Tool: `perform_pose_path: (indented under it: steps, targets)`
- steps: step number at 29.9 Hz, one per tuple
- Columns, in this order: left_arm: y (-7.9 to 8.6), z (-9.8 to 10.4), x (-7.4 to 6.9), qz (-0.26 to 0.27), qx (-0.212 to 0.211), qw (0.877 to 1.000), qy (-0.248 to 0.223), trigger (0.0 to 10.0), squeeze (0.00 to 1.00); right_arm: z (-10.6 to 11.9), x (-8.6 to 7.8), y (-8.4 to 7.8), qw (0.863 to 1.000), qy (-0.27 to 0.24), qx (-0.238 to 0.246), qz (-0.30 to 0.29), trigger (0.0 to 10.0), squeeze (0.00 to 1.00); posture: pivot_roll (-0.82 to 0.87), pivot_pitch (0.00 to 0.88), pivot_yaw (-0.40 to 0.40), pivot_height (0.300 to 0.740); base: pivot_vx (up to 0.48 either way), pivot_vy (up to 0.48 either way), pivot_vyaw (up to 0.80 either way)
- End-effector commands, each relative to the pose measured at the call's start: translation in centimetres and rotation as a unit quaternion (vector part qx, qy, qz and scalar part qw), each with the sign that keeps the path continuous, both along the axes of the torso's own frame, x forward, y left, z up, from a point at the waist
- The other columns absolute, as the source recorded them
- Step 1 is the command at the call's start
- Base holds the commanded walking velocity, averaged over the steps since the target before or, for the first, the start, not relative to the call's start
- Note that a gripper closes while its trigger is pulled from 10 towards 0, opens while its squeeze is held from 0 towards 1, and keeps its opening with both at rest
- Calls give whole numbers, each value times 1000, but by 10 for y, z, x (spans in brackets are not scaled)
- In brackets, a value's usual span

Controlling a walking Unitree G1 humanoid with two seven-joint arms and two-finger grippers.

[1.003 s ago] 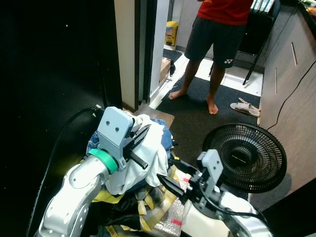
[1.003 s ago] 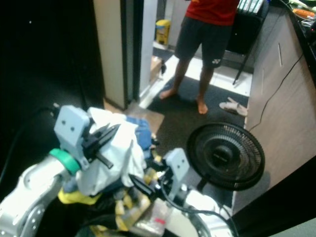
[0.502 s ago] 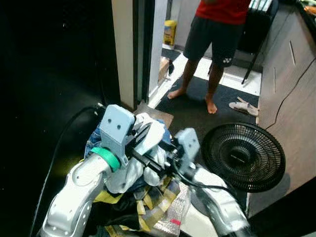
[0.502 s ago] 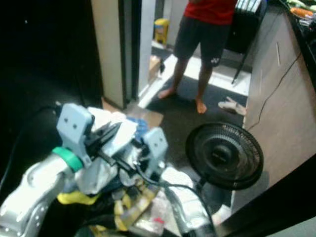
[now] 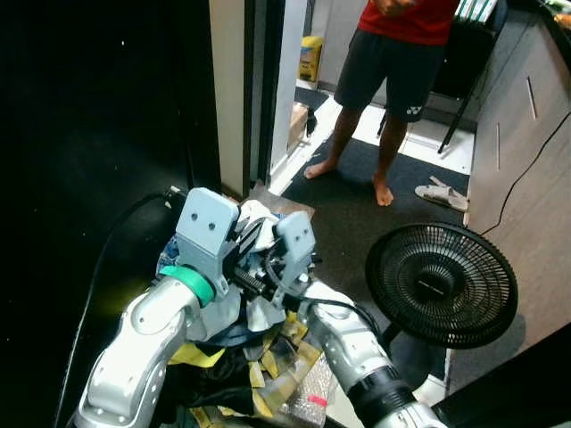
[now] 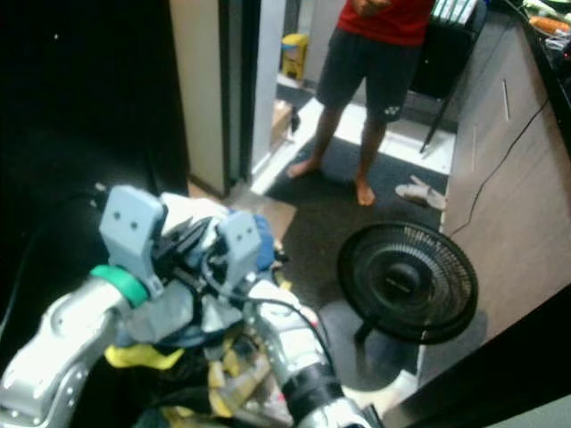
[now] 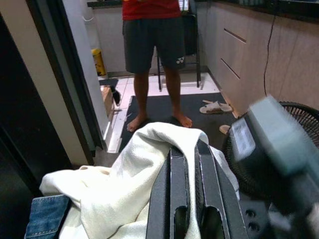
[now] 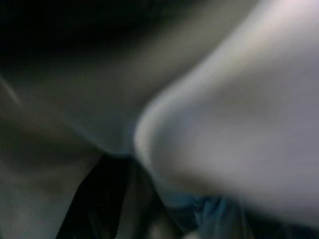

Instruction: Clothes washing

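we hold a white towel (image 7: 144,164) atop the laundry pile (image 5: 268,357).
our left gripper (image 7: 192,164) pinches it, fingers nearly together; our right gripper (image 5: 268,267) presses in beside it, state unclear. a fan (image 5: 442,283) stands near.

The pile of clothes (image 5: 259,357) sits directly before the robot, a towel (image 7: 144,169) on top of it and a piece of denim (image 7: 47,215) beside the towel. The left gripper (image 5: 245,254) and right gripper (image 5: 268,267) meet over the towel. The fan (image 5: 442,283) stands on the floor to the right. Behind it, a person (image 5: 393,53) stands on the mat (image 5: 357,192), with slippers (image 5: 443,194) to their right and a doorframe (image 5: 236,89) to their left.
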State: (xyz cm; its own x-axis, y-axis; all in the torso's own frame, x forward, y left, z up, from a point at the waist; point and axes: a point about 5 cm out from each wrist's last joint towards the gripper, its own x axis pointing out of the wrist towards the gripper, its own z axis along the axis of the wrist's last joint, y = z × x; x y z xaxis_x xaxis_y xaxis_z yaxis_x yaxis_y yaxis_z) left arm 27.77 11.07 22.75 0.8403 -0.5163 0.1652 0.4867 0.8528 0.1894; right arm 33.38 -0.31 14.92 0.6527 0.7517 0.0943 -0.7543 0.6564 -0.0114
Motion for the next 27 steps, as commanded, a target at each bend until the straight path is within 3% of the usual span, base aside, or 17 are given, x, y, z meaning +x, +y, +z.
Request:
perform_pose_path:
  steps: [1, 7, 22, 27]
  targets:
    - [-3, 0, -2, -6, -1, 1000, -7, 10000, 0, -9, 2, 1, 999, -5, -43, -22, 0, 0, 109, 92, -33, 740, 0, 0, 0]
    - [-3, -1, -2, -1, -1, 1000, -6, 10000, 0, -9, 8, -2, 998, -17, -52, -43, 0, 0, 106, 89, -34, 740, 0, 0, 0]
    - [-3, -3, 1, 6, -3, 1000, -6, 10000, 0, -3, 12, -12, 997, -45, -17, -60, 0, 0, 93, 77, -25, 740, 0, 0, 0]
    - [0, -5, 3, 23, -1, 1000, -4, 10000, 0, 9, 13, -22, 995, -70, 18, -73, 0, 0, 93, 75, -22, 740, 0, 0, 0]
